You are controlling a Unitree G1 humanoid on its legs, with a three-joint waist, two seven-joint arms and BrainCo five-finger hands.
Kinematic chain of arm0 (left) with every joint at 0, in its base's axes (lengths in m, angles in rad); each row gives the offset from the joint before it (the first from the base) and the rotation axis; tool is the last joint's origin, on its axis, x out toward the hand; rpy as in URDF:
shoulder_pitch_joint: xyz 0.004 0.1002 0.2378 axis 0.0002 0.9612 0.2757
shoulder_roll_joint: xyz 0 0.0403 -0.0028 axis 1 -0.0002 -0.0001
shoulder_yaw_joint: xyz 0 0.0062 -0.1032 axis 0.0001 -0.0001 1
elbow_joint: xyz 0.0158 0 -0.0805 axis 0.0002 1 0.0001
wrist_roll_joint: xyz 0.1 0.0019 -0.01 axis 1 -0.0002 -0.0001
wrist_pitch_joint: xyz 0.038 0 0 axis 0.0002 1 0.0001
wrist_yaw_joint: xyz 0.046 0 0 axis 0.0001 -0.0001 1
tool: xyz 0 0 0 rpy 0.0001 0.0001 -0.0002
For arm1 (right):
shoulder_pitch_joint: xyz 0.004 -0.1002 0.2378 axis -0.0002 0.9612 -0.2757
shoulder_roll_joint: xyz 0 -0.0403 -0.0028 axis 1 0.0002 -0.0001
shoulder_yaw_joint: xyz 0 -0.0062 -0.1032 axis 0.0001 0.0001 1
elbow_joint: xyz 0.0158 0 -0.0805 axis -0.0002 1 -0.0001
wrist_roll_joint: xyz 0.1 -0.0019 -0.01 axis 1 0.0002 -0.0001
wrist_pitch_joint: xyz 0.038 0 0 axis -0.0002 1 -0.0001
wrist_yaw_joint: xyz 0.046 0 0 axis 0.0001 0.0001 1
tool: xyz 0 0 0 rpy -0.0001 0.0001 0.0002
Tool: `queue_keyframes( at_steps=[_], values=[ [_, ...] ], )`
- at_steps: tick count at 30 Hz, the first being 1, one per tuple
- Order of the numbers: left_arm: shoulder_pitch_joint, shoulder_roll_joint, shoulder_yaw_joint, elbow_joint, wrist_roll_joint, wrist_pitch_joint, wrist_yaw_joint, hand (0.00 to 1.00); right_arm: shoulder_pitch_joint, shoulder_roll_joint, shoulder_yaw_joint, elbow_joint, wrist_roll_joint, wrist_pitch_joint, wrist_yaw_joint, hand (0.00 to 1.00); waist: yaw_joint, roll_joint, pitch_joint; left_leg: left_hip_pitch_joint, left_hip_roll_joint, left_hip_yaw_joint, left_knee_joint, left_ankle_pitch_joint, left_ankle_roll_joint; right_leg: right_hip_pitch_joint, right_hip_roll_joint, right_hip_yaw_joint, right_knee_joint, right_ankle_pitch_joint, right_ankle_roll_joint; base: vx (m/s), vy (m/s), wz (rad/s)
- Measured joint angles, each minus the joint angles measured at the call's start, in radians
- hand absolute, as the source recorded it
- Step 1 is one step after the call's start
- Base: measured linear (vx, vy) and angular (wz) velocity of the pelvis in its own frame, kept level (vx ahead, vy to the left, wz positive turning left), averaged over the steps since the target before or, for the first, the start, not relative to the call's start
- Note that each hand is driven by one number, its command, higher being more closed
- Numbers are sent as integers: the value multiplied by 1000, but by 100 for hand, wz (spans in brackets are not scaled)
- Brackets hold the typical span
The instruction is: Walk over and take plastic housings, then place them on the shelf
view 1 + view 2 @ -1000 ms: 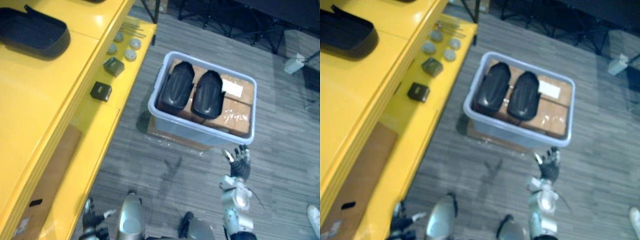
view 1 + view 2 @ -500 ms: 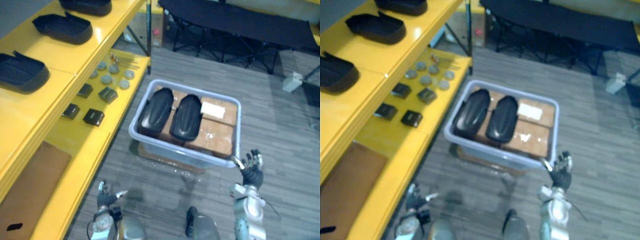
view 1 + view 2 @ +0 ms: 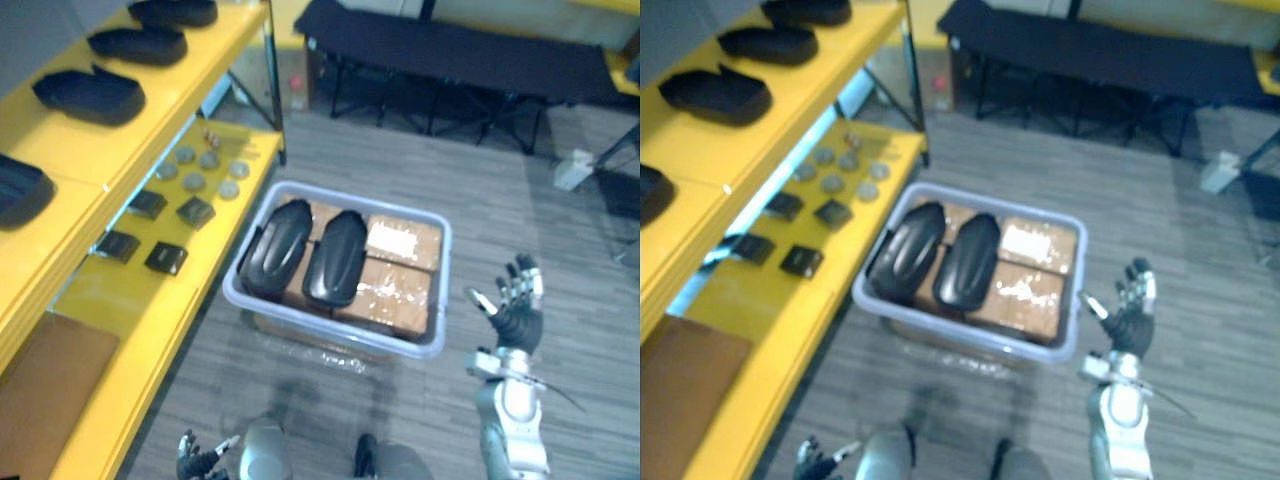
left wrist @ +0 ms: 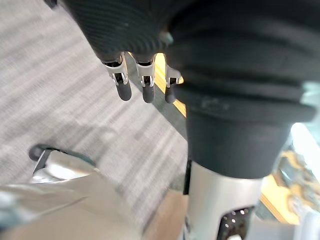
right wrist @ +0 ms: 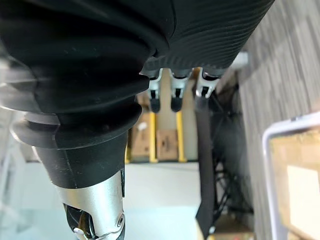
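**Housings wait in the bin, both hands free**

Two black plastic housings, one (image 3: pixel 277 248) beside the other (image 3: pixel 337 257), lie side by side in a pale bin (image 3: pixel 330 330) on the floor. They rest on top of cardboard boxes (image 3: pixel 395 290), which lifts them close to the rim, so they look easy to reach from above. Neither has been taken yet.

The right hand (image 3: pixel 515 310) is raised just to the right of the bin, apart from it, with its fingers spread and nothing in them. This looks like a ready posture for a reach toward the nearer housing. The left hand (image 3: pixel 200 463) hangs low near the yellow shelf's lower tier, its fingers relaxed and holding nothing.

The yellow shelf (image 3: pixel 150 90) runs along the robot's left. Its upper tier already carries similar dark housings (image 3: pixel 88 95) set in a row with gaps between them, which suggests where the next ones belong. Small dark parts (image 3: pixel 165 258) sit on the lower tier, so that level seems a poor spot for a housing.
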State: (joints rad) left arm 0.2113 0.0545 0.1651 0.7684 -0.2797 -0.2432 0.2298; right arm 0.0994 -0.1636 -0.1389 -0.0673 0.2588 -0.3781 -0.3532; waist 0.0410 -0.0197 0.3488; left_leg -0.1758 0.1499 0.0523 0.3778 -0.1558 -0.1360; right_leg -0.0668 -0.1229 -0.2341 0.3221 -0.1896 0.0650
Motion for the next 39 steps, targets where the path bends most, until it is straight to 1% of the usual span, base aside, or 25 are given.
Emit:
queue_keyframes(
  at_steps=[1, 2, 3, 4, 6, 8, 11, 12, 13, 14, 15, 17, 19, 21, 23, 25, 27, 28, 29, 30, 32, 33, 34, 36, 39],
  values=[
    [-26, 11, -18, -3, -34, -10, 0, 0, -22, 0, -23, 1, 1, 0, -42, 0, 1, 2, 23, -3, -8, -3, -5, 0, 0, 0, -7, -8, -1, 7, 6, -44, 117, 21],
    [-37, 16, -22, -6, -41, -15, 1, 0, -31, 2, -34, 3, 2, 0, -59, 0, 1, 0, 32, -4, -13, -6, -7, 0, 1, 0, -11, -10, -2, 9, 8, -47, 86, 20],
    [-60, 24, -23, -14, -70, -24, 2, 0, -44, 6, -60, 9, 4, -1, -90, 0, 1, -8, 49, -5, -24, -14, -19, 4, 7, -1, -20, -14, -4, 11, 12, -50, 73, 24],
    [-75, 26, -23, -26, -75, -41, 4, 0, -55, 7, -84, 24, 28, -11, -112, 0, 2, -14, 58, -17, -32, -18, -29, 7, 11, -9, -27, -24, -10, 15, 18, -52, 65, 25],
    [-92, 25, -28, -52, -71, -47, 7, 0, -75, 12, -118, 66, 50, -11, -138, 0, 2, -22, 74, -42, -40, -23, -37, 13, 20, -23, -32, -39, -23, 31, 20, -58, 54, 24],
    [-103, 25, -32, -59, -64, -46, 22, 0, -105, 22, -125, 125, 90, -8, -153, 0, 12, -29, 84, -69, -46, -34, -36, 16, 25, -36, -31, -45, -40, 46, 24, -71, 51, 17],
    [-113, 28, -32, -58, -63, -45, 36, 0, -147, 21, -138, 201, 131, 11, -172, 0, 20, -34, 89, -107, -54, -59, -28, 19, 29, -47, -31, -68, -53, 59, 23, -55, 27, 24],
    [-116, 31, -32, -57, -63, -44, 38, 0, -176, 20, -150, 236, 150, 23, -193, 0, 33, -39, 92, -122, -54, -69, -19, 18, 29, -55, -28, -68, -53, 63, 23, -60, 17, 11],
    [-118, 34, -32, -56, -63, -42, 38, 0, -192, 19, -160, 253, 161, 32, -211, 0, 37, -40, 94, -132, -54, -70, -16, 18, 29, -60, -26, -69, -54, 65, 23, -82, 21, 10],
    [-124, 43, -31, -48, -63, -39, 38, 0, -229, 16, -185, 293, 168, 43, -245, 0, 48, -46, 98, -148, -54, -73, -14, 19, 30, -73, -25, -70, -54, 69, 22, -88, 20, 9],
    [-129, 50, -30, -42, -63, -38, 38, 0, -258, 7, -200, 317, 187, 50, -270, 0, 57, -46, 105, -159, -54, -76, -8, 19, 32, -77, -22, -70, -57, 76, 22, -100, 28, 11],
    [-131, 60, -22, -41, -63, -37, 37, 0, -316, -35, -239, 384, 210, 67, -314, 0, 60, -47, 126, -188, -57, -97, 21, 13, 43, -80, -17, -74, -60, 81, 22, -84, 36, 18],
    [-131, 61, -14, -39, -63, -37, 33, 0, -357, -81, -276, 437, 241, 73, -321, 0, 67, -47, 129, -214, -60, -102, 37, 12, 44, -95, -17, -73, -60, 87, 24, -71, 59, 10],
    [-131, 64, -9, -35, -64, -37, 28, 0, -397, -134, -298, 501, 248, 78, -317, 0, 69, -48, 137, -229, -63, -102, 47, 12, 46, -105, -17, -72, -62, 93, 27, -54, 44, -1],
    [-131, 71, -7, -35, -64, -37, 22, 0, -432, -176, -312, 550, 287, 82, -288, 0, 73, -47, 137, -244, -66, -103, 47, 17, 53, -116, -17, -72, -71, 102, 30, 0, 0, 0],
    [-131, 85, -4, -21, -64, -39, 2, 0, -473, -222, -312, 628, 371, 94, -208, 0, 82, -47, 138, -246, -72, -108, 47, 20, 57, -118, -21, -71, -71, 104, 31, 0, 0, 0],
    [-131, 93, 14, -6, -65, -39, -12, 0, -508, -243, -311, 677, 402, 107, -165, 0, 85, -46, 138, -249, -76, -113, 45, 22, 59, -120, -23, -74, -71, 104, 32, 2, 13, 8],
    [-131, 96, 22, -2, -65, -39, -17, 0, -533, -262, -311, 708, 424, 122, -146, 0, 86, -43, 140, -255, -81, -121, 44, 26, 60, -121, -26, -84, -71, 104, 32, 4, 7, 18],
    [-131, 96, 22, -3, -66, -40, -18, 0, -545, -275, -311, 725, 437, 127, -140, 0, 86, -40, 141, -259, -84, -126, 43, 29, 61, -122, -29, -92, -71, 104, 32, -1, 16, 24],
    [-131, 95, 22, -2, -66, -45, -25, 0, -573, -304, -311, 764, 444, 143, -126, 0, 88, -36, 144, -264, -90, -127, 37, 36, 64, -126, -33, -98, -71, 104, 32, -3, 10, 20],
    [-130, 95, 20, 0, -67, -48, -43, 0, -637, -358, -310, 843, 464, 168, -106, 0, 108, -29, 147, -261, -99, -128, 25, 46, 67, -131, -42, -98, -70, 105, 33, 1, 9, 8],
    [-130, 95, 20, 0, -67, -49, -46, 0, -653, -369, -309, 860, 470, 171, -101, 0, 112, -28, 148, -261, -100, -128, 22, 50, 67, -133, -44, -98, -69, 105, 34, 1, 15, 6],
    [-130, 96, 19, 0, -68, -51, -51, 0, -684, -389, -304, 887, 475, 185, -90, 0, 113, -28, 148, -262, -107, -130, 11, 58, 68, -139, -50, -102, -66, 105, 34, -2, 13, 9],
    [-130, 94, 11, 1, -70, -57, -59, 0, -730, -425, -283, 920, 474, 200, -77, 0, 115, -16, 155, -265, -111, -136, 11, 61, 70, -140, -54, -107, -61, 105, 34, -9, 20, 11],
    [-130, 94, 9, 0, -74, -73, -72, 0, -779, -471, -260, 952, 474, 208, -60, 0, 115, 2, 165, -270, -121, -151, 2, 72, 73, -141, -61, -121, -55, 105, 34, -17, 11, 15]
  ],
)
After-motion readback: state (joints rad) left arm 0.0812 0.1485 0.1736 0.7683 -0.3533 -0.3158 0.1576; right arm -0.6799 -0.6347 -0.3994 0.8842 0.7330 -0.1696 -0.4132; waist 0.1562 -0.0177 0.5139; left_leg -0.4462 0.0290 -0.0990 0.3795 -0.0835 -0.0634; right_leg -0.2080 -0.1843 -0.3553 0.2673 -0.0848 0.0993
